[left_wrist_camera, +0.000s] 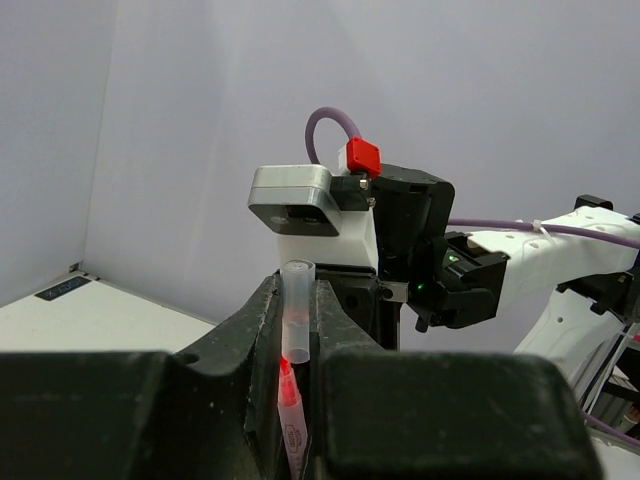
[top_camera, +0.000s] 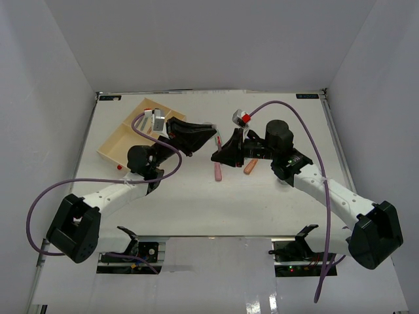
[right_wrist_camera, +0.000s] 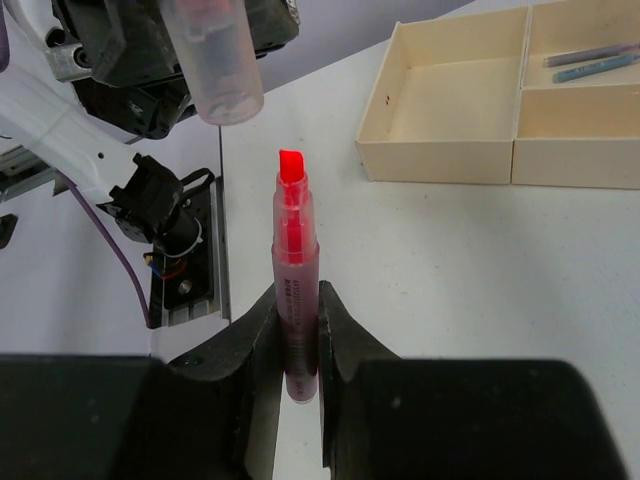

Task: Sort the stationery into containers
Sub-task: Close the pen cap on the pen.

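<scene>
So the pink marker [right_wrist_camera: 295,270] was standing upright, clenched low on its barrel between the fingers of the right gripper [right_wrist_camera: 297,306]. Its chisel tip was bare and pointing up. The clear cap [right_wrist_camera: 215,60] was off and hung at about 11 o'clock from the tip, with a gap between the two. In the left wrist view that cap was pinched in the left gripper [left_wrist_camera: 297,292], jaws closed tight on it and its closed end sticking up past the fingers.

From the right wrist camera, the cream tray [right_wrist_camera: 440,160] sat on the table [right_wrist_camera: 480,290] at about 2 o'clock from the marker, well apart from it. The near compartment looked bare, and the far right one had a grey pen [right_wrist_camera: 590,52] and a blue pen [right_wrist_camera: 597,70] lying side by side.

From the top camera the two grippers were nose to nose near the middle of the table, with the tray off at 10 o'clock. A second pink marker [top_camera: 218,172] lay flat at 6 o'clock from where they met. An orange marker [top_camera: 251,167] lay at roughly 4 o'clock, partly under the right arm. The two weren't touching.
</scene>
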`<state>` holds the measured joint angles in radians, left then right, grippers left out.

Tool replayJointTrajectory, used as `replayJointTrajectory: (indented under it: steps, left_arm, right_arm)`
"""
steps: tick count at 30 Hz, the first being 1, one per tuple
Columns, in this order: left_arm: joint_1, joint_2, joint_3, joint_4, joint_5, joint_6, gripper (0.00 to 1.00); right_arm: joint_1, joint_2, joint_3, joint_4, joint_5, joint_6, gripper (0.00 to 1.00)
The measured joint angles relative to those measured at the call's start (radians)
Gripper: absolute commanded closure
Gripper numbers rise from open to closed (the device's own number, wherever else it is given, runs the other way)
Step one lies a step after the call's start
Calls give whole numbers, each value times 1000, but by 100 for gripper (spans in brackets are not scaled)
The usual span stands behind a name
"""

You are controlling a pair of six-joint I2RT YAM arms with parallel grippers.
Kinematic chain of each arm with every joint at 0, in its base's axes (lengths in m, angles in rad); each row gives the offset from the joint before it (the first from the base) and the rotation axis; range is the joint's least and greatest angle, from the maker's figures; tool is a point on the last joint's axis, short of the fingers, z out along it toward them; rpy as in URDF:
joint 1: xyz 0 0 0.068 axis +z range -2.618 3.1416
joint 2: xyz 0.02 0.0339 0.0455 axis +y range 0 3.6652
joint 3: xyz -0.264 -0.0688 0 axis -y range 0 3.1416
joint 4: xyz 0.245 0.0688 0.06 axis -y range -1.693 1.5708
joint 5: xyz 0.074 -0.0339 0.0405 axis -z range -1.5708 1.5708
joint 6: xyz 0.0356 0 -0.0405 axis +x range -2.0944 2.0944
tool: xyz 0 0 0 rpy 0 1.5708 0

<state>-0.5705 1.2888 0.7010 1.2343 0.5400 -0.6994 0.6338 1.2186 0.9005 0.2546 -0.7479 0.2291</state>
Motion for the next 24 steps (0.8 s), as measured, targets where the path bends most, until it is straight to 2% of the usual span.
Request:
replayJointTrajectory:
  steps: [24]
  left_arm:
    - [5,31,1,48,11,-35,100]
  right_arm:
    - [19,2,14,10,-15,0,92]
